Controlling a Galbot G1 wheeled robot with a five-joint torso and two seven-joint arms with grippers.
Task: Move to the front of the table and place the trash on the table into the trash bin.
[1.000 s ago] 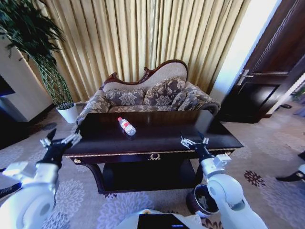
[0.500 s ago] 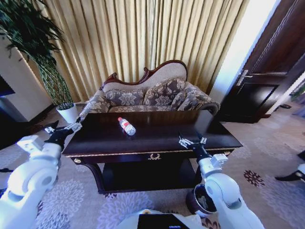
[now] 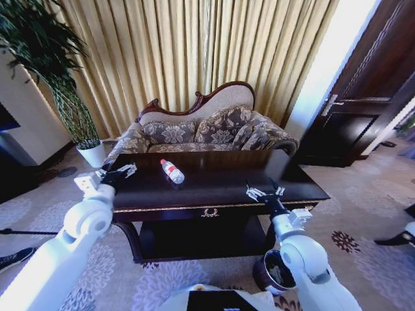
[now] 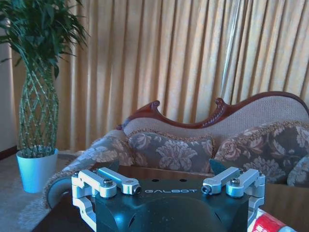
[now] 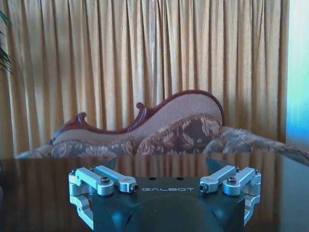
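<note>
Table (image 3: 214,188) top is mostly bare w/ lots of room. Only the bottle (image 3: 172,171) lies at 12 o'clock. Sofa (image 3: 207,129) blocks behind it.

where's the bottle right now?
In the head view the bottle lies on its side on the table, left of centre toward the sofa side. The open left gripper is closest; the right gripper hovers farther right.

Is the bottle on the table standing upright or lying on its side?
Lying on its side. In the head view the bottle stretches flat along the table, red cap toward the sofa.
</note>
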